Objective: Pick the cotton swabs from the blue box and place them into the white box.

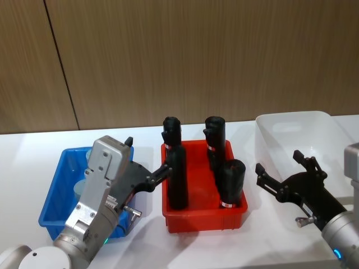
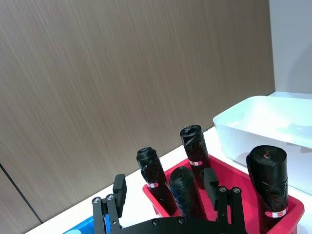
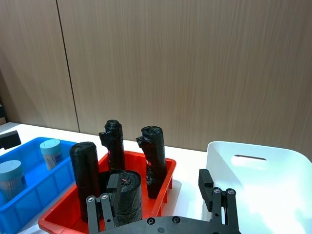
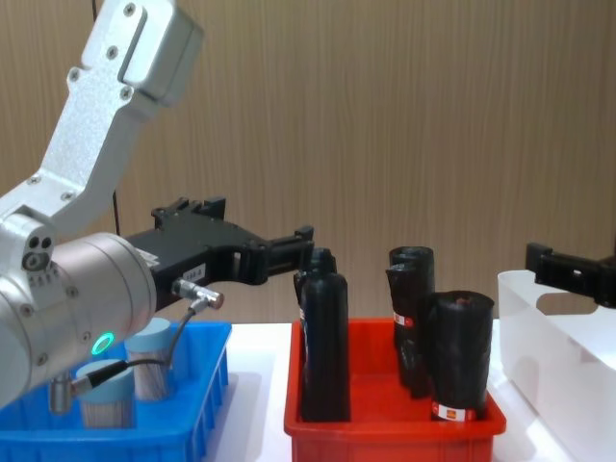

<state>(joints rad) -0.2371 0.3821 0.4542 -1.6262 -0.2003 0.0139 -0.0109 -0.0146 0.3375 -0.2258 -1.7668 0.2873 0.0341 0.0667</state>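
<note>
Left gripper (image 1: 148,154) above cotton swabs (image 4: 149,371), apart

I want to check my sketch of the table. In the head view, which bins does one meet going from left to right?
blue box → red bin → white box

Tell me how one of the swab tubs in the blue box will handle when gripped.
The swab tub looks like thin clear plastic holding only sticks, so probably light and squeezable. Its smooth round wall may slip in a grip, and on its side it would likely roll. Short and broad, upright in the blue box, it seems unlikely to tip.
</note>
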